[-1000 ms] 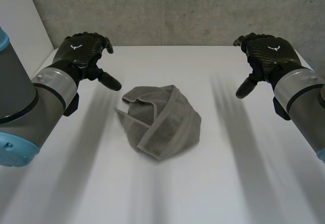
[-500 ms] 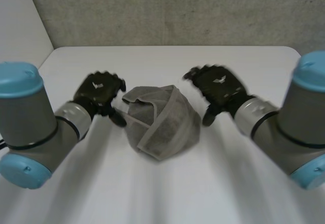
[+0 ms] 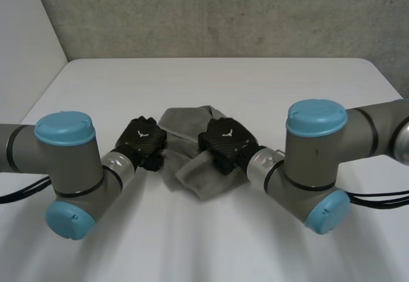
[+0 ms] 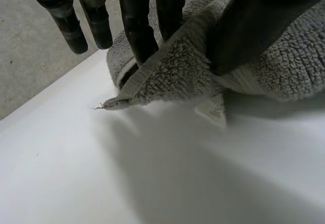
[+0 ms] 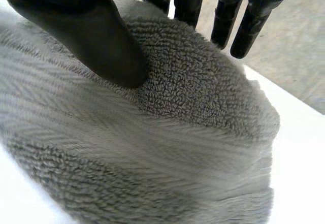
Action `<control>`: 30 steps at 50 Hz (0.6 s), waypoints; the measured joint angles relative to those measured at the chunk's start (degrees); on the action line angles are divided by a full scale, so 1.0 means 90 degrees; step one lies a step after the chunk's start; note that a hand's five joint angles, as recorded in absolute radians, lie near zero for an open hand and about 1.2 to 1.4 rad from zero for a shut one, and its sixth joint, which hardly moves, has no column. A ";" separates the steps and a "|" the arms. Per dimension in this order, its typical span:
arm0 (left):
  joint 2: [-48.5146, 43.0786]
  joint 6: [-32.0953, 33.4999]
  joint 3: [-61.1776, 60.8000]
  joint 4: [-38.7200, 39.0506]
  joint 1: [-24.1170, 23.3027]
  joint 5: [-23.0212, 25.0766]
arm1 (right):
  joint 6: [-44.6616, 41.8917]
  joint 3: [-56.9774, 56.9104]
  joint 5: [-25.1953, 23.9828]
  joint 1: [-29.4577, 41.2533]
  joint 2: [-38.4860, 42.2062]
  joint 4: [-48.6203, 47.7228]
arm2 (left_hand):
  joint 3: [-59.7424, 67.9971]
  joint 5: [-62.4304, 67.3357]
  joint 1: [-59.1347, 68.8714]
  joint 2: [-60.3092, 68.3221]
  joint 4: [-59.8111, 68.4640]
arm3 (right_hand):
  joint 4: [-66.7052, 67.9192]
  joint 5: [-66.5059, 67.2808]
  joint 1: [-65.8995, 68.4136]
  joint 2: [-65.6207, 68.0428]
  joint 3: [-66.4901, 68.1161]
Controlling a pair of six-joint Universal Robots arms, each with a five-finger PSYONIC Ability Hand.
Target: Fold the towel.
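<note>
- Head view: the light is soft and even, and the white table point(image 3: 211, 77) looks bright.
- Left wrist view: the towel point(image 4: 172, 76) throws a wide, soft grey shadow on the table beside it.

A grey terry towel point(image 3: 189, 121) is crumpled into a heap at the table point(image 3: 287, 77) centre, one flap spread toward 6 o'clock.
</note>
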 measured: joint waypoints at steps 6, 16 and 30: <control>0.0074 -0.0038 0.0034 0.0000 0.0005 0.0014 | 0.0282 0.0405 -0.0002 -0.0448 -0.0819 -0.0014 | -0.0001 0.0119 0.0036 0.0078 0.0000 | 0.0000 0.0034 0.0039 0.0004 0.0000; 0.1059 -0.0048 -0.0361 -0.0002 0.0248 0.0069 | 0.0445 0.1004 -0.0345 -0.1935 -0.2001 0.0056 | 0.0000 0.0135 0.0038 0.0119 0.0000 | 0.0000 0.0051 0.0075 0.0004 0.0000; 0.2146 -0.0045 -0.1343 0.0270 0.0738 0.0566 | 0.0174 0.1208 -0.1642 -0.4165 -0.2110 0.0774 | -0.0001 0.0182 0.0040 0.0209 0.0000 | 0.0000 -0.0253 -0.0046 -0.0137 -0.0001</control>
